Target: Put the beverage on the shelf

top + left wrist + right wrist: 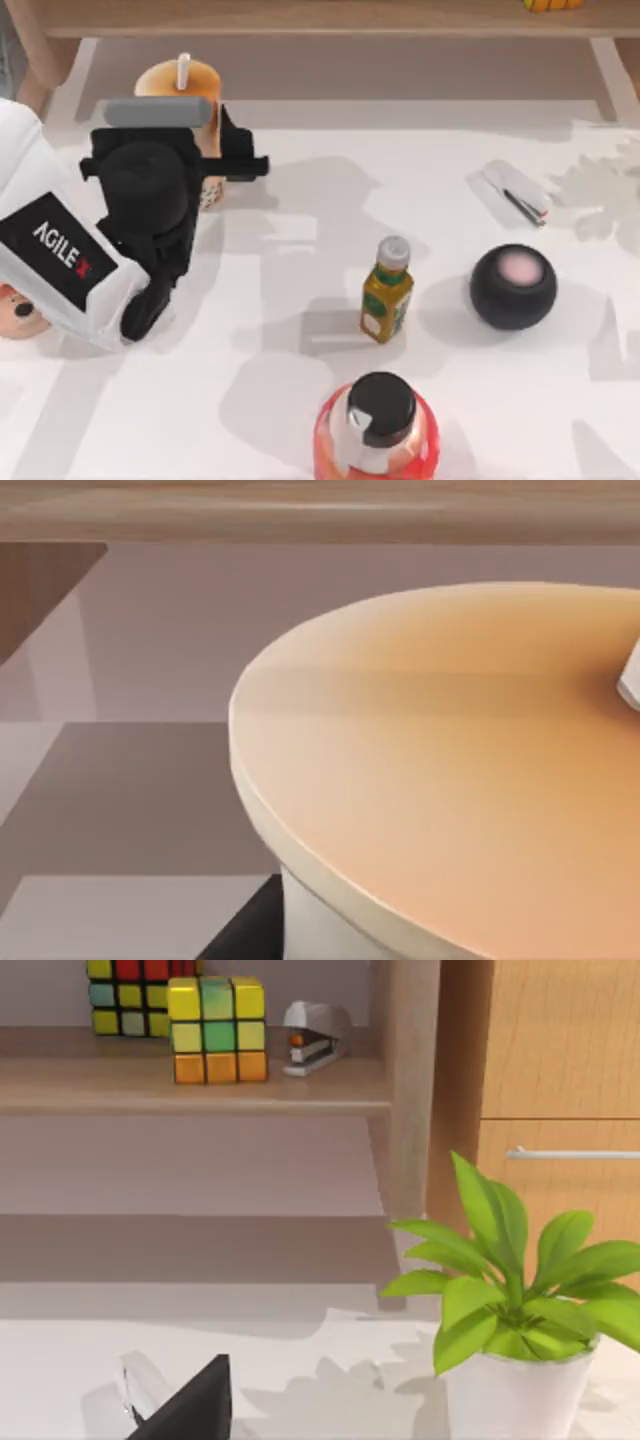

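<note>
Orange beverage [185, 85] upright on table, before wooden shelf [330, 18]

A rendered home or office corner: wooden shelf [200, 1085] with puzzle cubes [218, 1030], stapler [315, 1038], potted plant [510, 1290].

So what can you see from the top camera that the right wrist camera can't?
Top view alone: the left gripper at the beverage, a yellow-green bottle, a red bottle and a black ball. Right wrist view alone: the rear puzzle cube, the stapler on the shelf and a potted plant. Both show the wooden shelf and white table.
</note>
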Controlling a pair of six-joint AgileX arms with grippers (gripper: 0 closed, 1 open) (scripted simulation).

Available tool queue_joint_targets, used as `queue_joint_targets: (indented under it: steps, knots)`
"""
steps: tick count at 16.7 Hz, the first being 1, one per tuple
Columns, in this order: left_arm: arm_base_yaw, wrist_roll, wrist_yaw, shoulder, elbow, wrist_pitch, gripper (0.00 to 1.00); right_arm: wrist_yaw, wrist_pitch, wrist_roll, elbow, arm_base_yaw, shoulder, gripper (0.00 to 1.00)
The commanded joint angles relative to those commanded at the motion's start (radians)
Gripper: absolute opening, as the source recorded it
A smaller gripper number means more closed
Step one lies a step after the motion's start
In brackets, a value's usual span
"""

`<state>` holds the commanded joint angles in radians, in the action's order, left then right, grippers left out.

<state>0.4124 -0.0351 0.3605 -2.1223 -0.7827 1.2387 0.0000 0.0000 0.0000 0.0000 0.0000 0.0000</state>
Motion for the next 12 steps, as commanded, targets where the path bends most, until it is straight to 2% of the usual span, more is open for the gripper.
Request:
queue_joint_targets:
  steps: [12]
  knots:
    - [0.002, 0.002, 0.001, 0.038, 0.0, -0.038, 0.0, 0.0, 0.0, 0.0, 0.0, 0.0, 0.0, 1.0]
